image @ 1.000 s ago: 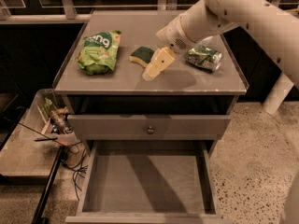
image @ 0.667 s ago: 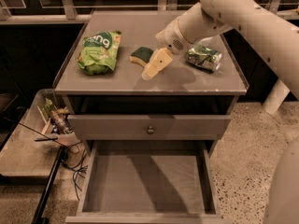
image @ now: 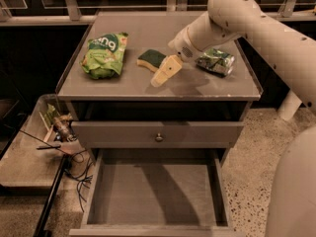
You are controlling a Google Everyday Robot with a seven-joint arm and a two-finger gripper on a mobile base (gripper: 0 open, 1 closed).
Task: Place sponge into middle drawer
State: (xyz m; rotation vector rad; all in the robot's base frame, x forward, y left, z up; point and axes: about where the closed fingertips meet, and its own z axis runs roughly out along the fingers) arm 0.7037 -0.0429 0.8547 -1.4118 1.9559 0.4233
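Green scouring top over pale foam: the sponge (image: 150, 59) lies on the cabinet top (image: 123, 85), right of the snack bag (image: 104, 53) and left of a green and silver drinks can. I expect it to be light, soft and springy, and would pinch it across its short sides. The gripper (image: 165, 71) hangs just beside its right edge; I cannot tell whether it is open or closed. The middle drawer (image: 93, 194) stands pulled out below. Since a second ago the sponge has stayed put, the gripper has barely shifted, and the arm's elbow has swung left.
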